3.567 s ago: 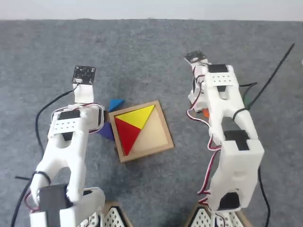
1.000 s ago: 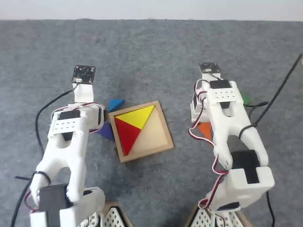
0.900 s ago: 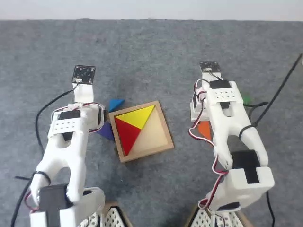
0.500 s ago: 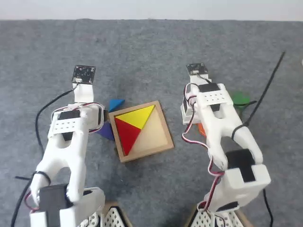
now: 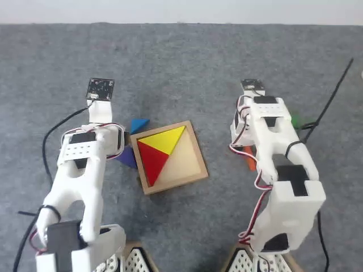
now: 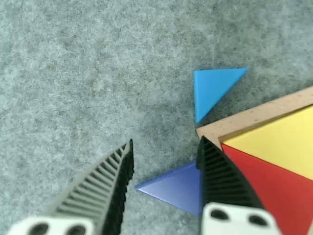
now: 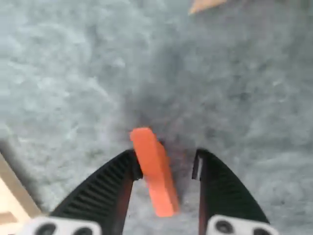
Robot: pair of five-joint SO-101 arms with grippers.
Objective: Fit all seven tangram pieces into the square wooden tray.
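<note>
While the right gripper (image 7: 164,166) stands partly open about the orange piece (image 7: 154,176), tipped on edge against one jaw on the mat well right of the wooden tray (image 5: 198,148), closing should be centred and square so it cannot topple; left gripper (image 6: 164,166) gapes wide

Left arm (image 5: 79,170) stretched away from its base on the left, left gripper (image 6: 166,144) pointing down, jaws wide apart, right arm (image 5: 278,153) stretched out on the right, right gripper (image 7: 166,159) pointing down, jaws parted
</note>
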